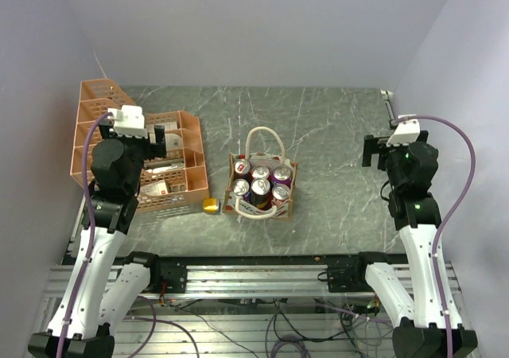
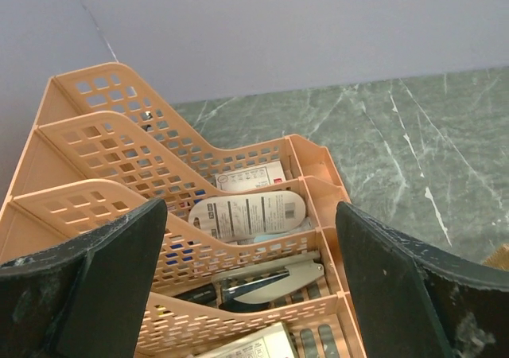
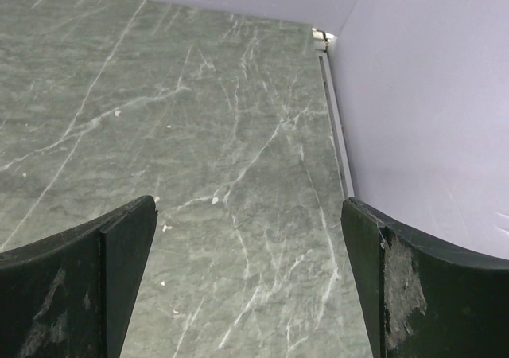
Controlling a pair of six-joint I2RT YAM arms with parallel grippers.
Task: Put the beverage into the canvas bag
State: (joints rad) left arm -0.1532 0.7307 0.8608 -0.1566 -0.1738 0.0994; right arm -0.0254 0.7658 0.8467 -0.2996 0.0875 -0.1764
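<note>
I see an orange mesh tray rack [image 1: 95, 103] at the tabletop's [image 1: 334, 135] left edge, holding printed packets [image 2: 248, 215]. A small yellow object [image 1: 210, 205] lies just beside its near right corner.

Even soft light, sharp focus.

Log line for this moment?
left gripper open above orange rack | right gripper open above table | canvas bag upright, six cans inside | nothing held
</note>
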